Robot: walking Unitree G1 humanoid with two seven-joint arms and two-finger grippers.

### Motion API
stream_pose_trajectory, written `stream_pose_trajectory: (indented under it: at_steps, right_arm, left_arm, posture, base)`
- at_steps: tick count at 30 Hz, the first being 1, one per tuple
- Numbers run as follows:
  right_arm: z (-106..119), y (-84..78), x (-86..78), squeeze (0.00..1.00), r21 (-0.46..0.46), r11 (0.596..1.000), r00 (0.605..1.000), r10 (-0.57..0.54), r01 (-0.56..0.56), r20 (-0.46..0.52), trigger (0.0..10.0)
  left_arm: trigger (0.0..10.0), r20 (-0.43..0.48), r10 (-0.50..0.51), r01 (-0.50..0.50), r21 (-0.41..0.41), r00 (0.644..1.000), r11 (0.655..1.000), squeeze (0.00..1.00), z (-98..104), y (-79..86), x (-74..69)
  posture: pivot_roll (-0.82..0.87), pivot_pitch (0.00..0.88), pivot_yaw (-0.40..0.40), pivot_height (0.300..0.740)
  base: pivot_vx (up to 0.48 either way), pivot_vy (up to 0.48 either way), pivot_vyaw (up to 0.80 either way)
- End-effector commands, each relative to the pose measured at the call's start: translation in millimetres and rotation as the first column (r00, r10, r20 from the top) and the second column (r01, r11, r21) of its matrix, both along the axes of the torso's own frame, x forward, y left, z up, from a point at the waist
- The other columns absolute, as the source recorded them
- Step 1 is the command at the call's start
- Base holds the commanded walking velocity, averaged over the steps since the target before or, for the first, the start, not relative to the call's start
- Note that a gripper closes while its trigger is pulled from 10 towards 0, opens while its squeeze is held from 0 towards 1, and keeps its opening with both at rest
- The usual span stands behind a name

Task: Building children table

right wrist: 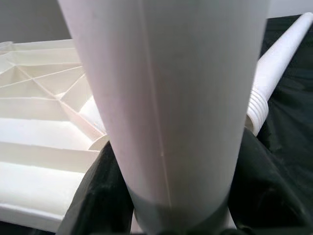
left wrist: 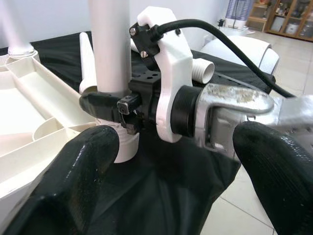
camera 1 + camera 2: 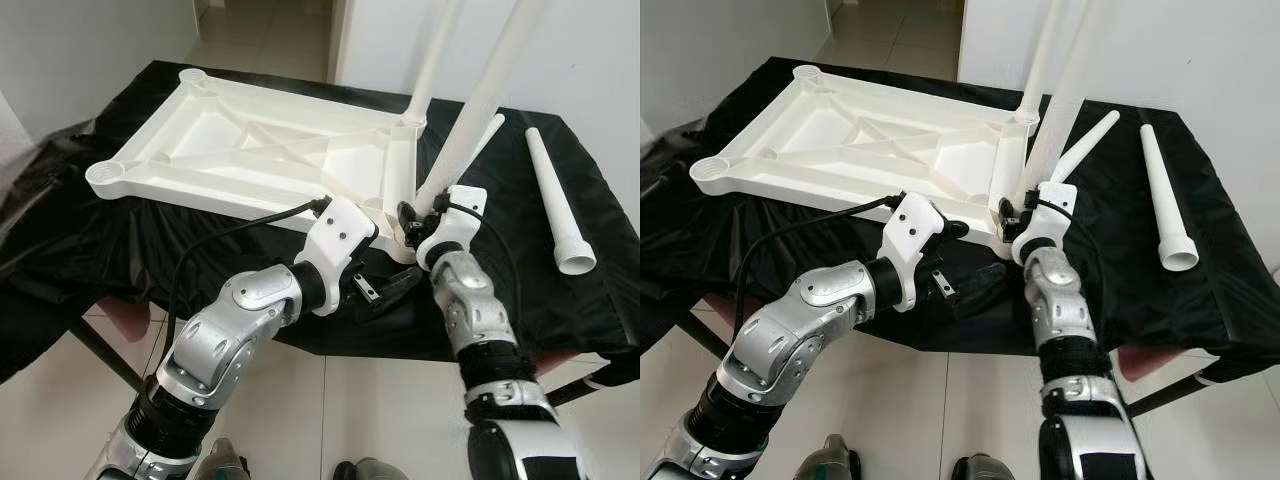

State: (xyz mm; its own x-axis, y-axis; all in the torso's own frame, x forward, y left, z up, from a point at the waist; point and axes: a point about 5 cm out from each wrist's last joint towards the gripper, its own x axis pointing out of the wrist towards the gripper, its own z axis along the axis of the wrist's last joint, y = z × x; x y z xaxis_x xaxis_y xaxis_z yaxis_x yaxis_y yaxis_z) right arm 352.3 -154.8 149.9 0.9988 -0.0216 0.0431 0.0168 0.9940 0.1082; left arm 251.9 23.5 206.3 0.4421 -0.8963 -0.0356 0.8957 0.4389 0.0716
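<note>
Right pincer: the right gripper (image 3: 412, 218) is clamped round the bottom of a tall white plastic table leg (image 3: 478, 110), at the near right corner of the table top.
Why it holds there: I think it is steadying or pushing the leg into its corner hole.
Left pincer: the left gripper (image 3: 385, 290) hangs just below the near edge with its black fingers (image 2: 80, 183) spread apart and nothing between them.
Table top: the white plastic table top with ribs (image 3: 240, 145) lies upside down on a black cloth (image 3: 520, 280), so the leg holes face up.
Other legs: one more stands at the far right corner (image 3: 435, 55). One loose leg (image 3: 557, 205) lies far right, another (image 3: 478, 140) lies behind the held one.
Hard to see: both standing legs are cut off at the top. The corner hole is hidden behind the gripper.
</note>
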Motion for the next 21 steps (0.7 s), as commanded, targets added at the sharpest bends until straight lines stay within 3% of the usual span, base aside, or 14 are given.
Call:
stream_pose_trajectory:
  at_steps: [1, 9, 18, 19, 21]
  right_arm:
    - [7.6, -5.6, -2.8, 0.0, 0.053, 0.995, 0.995, -0.091, 0.089, 0.037, 10.0]
    - [5.9, 2.7, -10.4, 0.0, 0.08, 0.979, 0.981, -0.19, 0.187, 0.029, 10.0]
    - [6.2, -2.7, -11.5, 0.0, 0.069, 0.972, 0.974, -0.226, 0.224, 0.019, 10.0]
    - [6.8, -3.9, -12.0, 1.0, 0.069, 0.972, 0.973, -0.229, 0.227, 0.02, 10.0]
    - [6.9, -4.4, -12.5, 1.0, 0.069, 0.971, 0.973, -0.229, 0.227, 0.022, 10.0]
  left_arm:
    - [10.0, 0.001, -0.001, 0.001, 0.004, 1.0, 1.0, 0.0, 0.7, -0.6, -0.6]
    - [10.0, 0.001, 0.001, -0.001, 0.006, 1.0, 1.0, 0.0, -0.1, -0.3, 0.1]
    - [10.0, 0.004, -0.004, 0.004, 0.006, 1.0, 1.0, 0.0, 0.2, -1.6, 1.2]
    - [10.0, 0.006, -0.004, 0.004, 0.006, 1.0, 1.0, 0.0, 0.5, -1.7, 1.6]
    - [10.0, 0.006, -0.005, 0.005, 0.006, 1.0, 1.0, 0.0, 0.5, -1.8, 1.7]
  posture:
    - [0.08, 0.034, -0.049, 0.74]
    - [0.08, 0.023, -0.05, 0.74]
    - [0.07, 0.009, -0.052, 0.74]
    - [0.07, 0.008, -0.052, 0.74]
    - [0.07, 0.006, -0.052, 0.74]
  base:
    - [0.0, 0.0, 0.0]
    - [0.0, 0.0, 0.0]
    - [0.0, 0.0, 0.0]
    - [0.0, 0.0, 0.0]
    - [0.0, 0.0, 0.0]
